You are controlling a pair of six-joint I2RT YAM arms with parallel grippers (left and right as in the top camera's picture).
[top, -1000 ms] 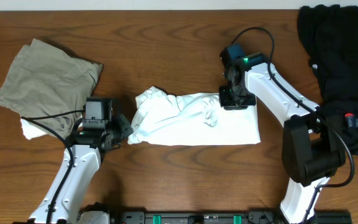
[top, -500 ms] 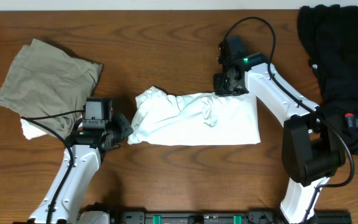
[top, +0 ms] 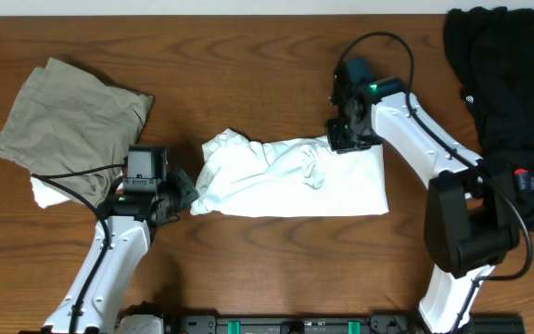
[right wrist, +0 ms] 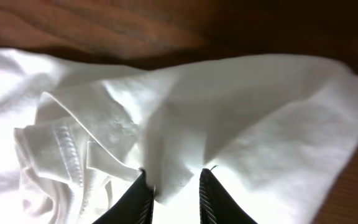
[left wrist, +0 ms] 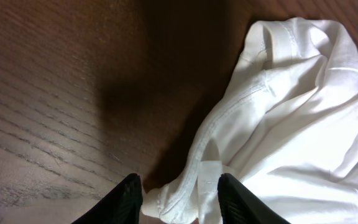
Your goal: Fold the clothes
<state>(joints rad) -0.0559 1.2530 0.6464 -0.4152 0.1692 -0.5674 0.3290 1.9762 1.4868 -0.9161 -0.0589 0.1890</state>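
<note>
The white T-shirt (top: pixel 290 176) lies crumpled and partly folded in the middle of the table. No print shows on it. My left gripper (top: pixel 186 192) is at its left edge. In the left wrist view the gripper (left wrist: pixel 180 202) is partly open above the bunched hem (left wrist: pixel 188 186). My right gripper (top: pixel 343 139) is at the shirt's far edge. In the right wrist view the gripper (right wrist: pixel 176 196) is slightly open above the white cloth (right wrist: pixel 241 118). The crumpled collar (right wrist: pixel 61 155) lies to the left of it.
An olive-grey garment (top: pixel 72 121) lies folded at the far left, with a white piece (top: pixel 46 193) sticking out under it. A heap of black garments (top: pixel 508 93) lies at the far right, beside the right arm's base. The table is brown wood (top: pixel 248 65).
My right gripper rose toward the far edge of the shirt, then came back a little toward it. The left arm and the shirt's left side have not moved.
</note>
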